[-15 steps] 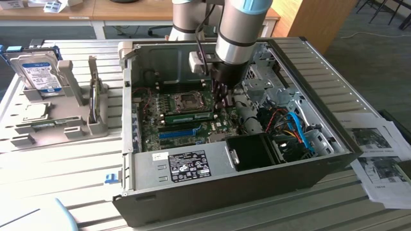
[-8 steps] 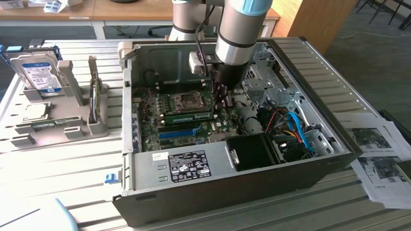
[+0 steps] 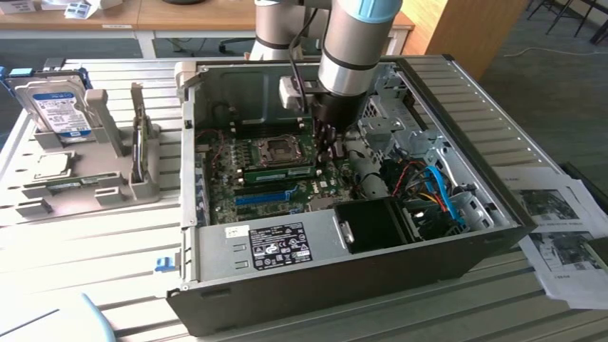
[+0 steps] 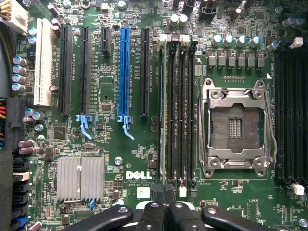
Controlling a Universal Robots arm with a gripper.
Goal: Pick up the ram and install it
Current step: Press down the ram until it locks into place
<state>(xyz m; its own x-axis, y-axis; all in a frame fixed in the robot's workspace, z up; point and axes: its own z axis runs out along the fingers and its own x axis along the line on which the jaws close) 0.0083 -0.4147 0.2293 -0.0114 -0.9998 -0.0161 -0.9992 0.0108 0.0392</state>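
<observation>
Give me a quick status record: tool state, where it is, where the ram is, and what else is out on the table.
tool: shut, holding nothing, above the motherboard
ram: seated in a slot beside the CPU socket
other slots: black, empty
case: lying open on the table
arm: reaching down into the case
table extras: hard drive in a grey holder, papers at the exterior view's right

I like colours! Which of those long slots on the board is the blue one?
The blue slot stands among black slots, with a blue clip at one end. A white slot lies further off.
</observation>
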